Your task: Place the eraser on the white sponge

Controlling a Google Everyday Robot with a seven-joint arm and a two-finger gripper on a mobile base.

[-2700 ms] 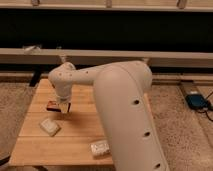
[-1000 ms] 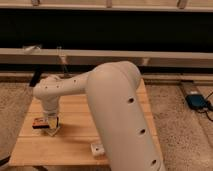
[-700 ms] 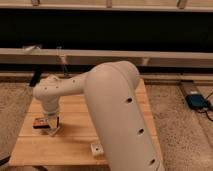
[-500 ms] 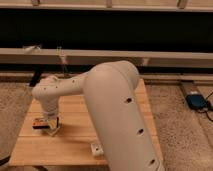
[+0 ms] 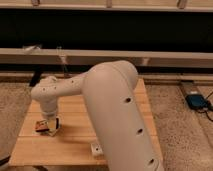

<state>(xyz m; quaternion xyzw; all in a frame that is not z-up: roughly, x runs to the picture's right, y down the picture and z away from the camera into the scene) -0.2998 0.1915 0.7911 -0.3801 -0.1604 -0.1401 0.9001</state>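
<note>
The wooden counter (image 5: 75, 142) takes the lower middle of the camera view, and the big pale arm (image 5: 112, 105) of the robot covers most of its right half. From this arm a thinner white link goes to the left and bends down, and at its lower end the tool (image 5: 53, 128) is low over the left part of the counter, very close to the surface. I cannot tell if the tool is open, closed or gripping something, because the parts there are dark and run together. The eraser (image 5: 40, 125), a small dark red-brown block, is touching or almost touching the left side of the tool, and I cannot say if it lies on the counter or is lifted. Under and a little to the right of the tool there is a pale corner that may be the white sponge (image 5: 54, 133), mostly hidden by the tool. Another small whitish object (image 5: 96, 148) lies near the front edge of the counter, to the right of the tool and partly behind the big arm. Far to the right of the counter a blue device (image 5: 197, 101) with a cable lies on the speckled floor (image 5: 180, 135)
</note>
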